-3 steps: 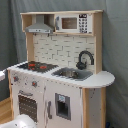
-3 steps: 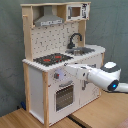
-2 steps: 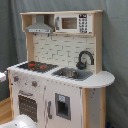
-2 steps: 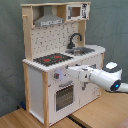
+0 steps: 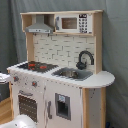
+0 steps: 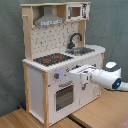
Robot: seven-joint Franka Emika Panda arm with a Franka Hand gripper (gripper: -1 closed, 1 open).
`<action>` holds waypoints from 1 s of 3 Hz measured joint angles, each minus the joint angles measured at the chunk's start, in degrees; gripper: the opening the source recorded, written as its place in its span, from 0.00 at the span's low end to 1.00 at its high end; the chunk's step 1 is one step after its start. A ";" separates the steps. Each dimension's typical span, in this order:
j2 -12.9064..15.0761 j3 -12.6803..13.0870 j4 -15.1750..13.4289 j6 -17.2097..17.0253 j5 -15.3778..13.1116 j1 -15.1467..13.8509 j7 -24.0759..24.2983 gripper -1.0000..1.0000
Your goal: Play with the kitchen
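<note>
White and light-wood toy kitchen stands upright on a wooden table, grey curtain behind. Hob with red rings on top, sink and black faucet beside it, grey hood and small microwave up high, oven door low on the front. In the second exterior view the white arm reaches in from the second exterior view's right, lying roughly level, long axis pointing at the kitchen's front face. Gripper sits right at the front panel below the hob, just beside the knobs and above the oven door; touching or a hair off, cannot tell. Fingers: cannot tell if spread or pressed together. In the first exterior view only a white blob of the arm shows at the bottom edge, below the oven. Judgement: next move likely works a knob or the oven door, both directly ahead of the gripper.
</note>
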 joint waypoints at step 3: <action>0.03 5.57 2.79 6.94 0.96 -10.70 -3.23 1.00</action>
